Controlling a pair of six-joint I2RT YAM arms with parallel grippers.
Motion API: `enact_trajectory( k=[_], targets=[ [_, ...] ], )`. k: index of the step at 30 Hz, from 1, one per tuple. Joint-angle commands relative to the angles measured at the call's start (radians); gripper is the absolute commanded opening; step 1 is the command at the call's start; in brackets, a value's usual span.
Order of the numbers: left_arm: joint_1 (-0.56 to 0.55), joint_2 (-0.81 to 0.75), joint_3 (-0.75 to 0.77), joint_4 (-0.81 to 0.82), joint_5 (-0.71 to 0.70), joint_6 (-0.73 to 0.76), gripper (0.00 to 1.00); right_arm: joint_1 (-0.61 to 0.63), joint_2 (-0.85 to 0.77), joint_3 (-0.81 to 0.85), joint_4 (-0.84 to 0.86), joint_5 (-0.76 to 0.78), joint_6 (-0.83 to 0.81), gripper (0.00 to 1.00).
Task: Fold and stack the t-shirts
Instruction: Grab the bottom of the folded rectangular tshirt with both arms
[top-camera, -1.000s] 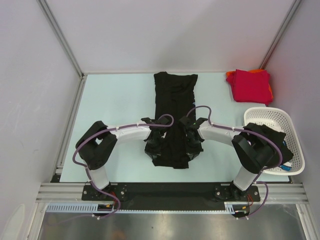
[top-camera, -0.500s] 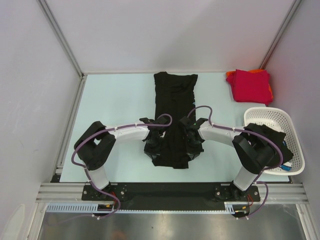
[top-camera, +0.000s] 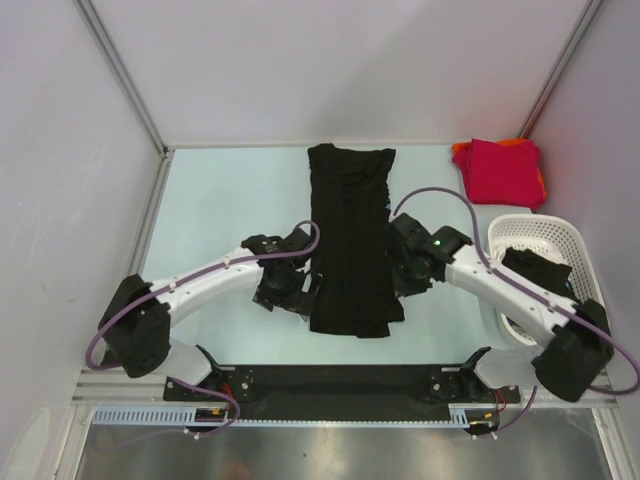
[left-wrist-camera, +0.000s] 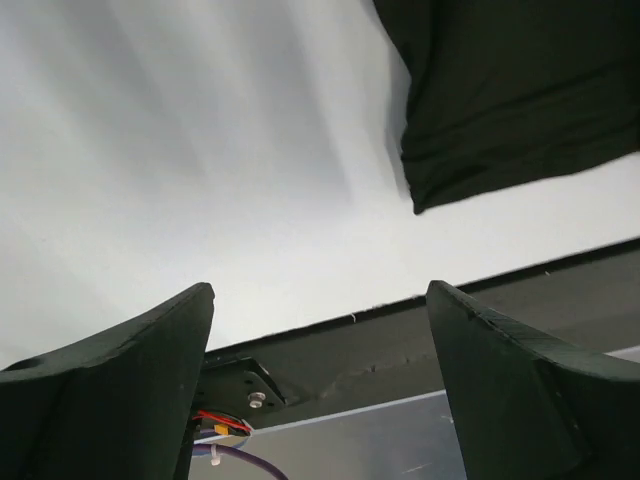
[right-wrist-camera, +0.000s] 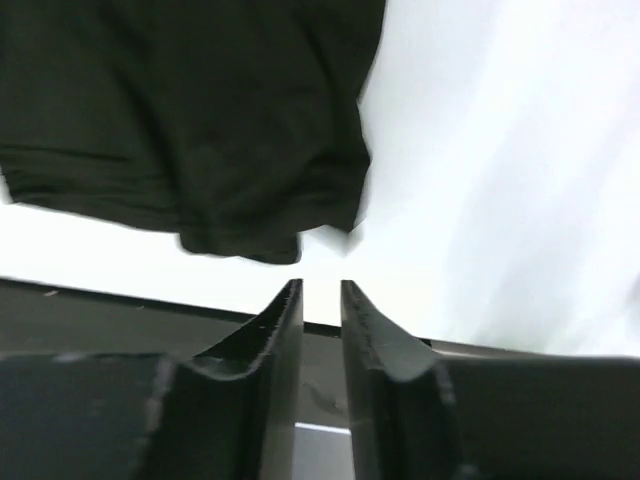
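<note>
A black t-shirt (top-camera: 349, 240) lies folded into a long narrow strip down the middle of the table, with its near end at the front. Its near corner shows in the left wrist view (left-wrist-camera: 510, 100) and the right wrist view (right-wrist-camera: 200, 120). My left gripper (top-camera: 287, 298) (left-wrist-camera: 320, 292) hangs just left of that near end, jaws wide open and empty. Just right of the strip is my right gripper (top-camera: 410, 283) (right-wrist-camera: 320, 287), its fingers a narrow gap apart with nothing between them. A crimson red t-shirt (top-camera: 502, 170) lies folded on an orange one (top-camera: 461, 150) at the back right.
A white lattice basket (top-camera: 545, 232) stands at the right edge with dark cloth (top-camera: 535, 275) inside, partly under my right arm. The black base rail (top-camera: 340, 380) runs along the near edge. Metal frame posts and grey walls close in the table.
Both grippers were shut on the black shirt's near end. They have let go and swung outward, left arm to the left and right arm to the right. The shirt now lies flat.
</note>
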Motion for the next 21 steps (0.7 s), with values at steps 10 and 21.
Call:
enact_trajectory(
  k=[10,21],
  targets=[
    [0.005,0.160,0.184,0.056,-0.027,0.036,1.00,-0.041,0.009,-0.055,0.071,-0.034,-0.068,0.39],
    [0.115,0.220,0.121,0.241,0.206,-0.046,1.00,-0.219,0.057,-0.189,0.221,-0.133,-0.114,0.39]
  ],
)
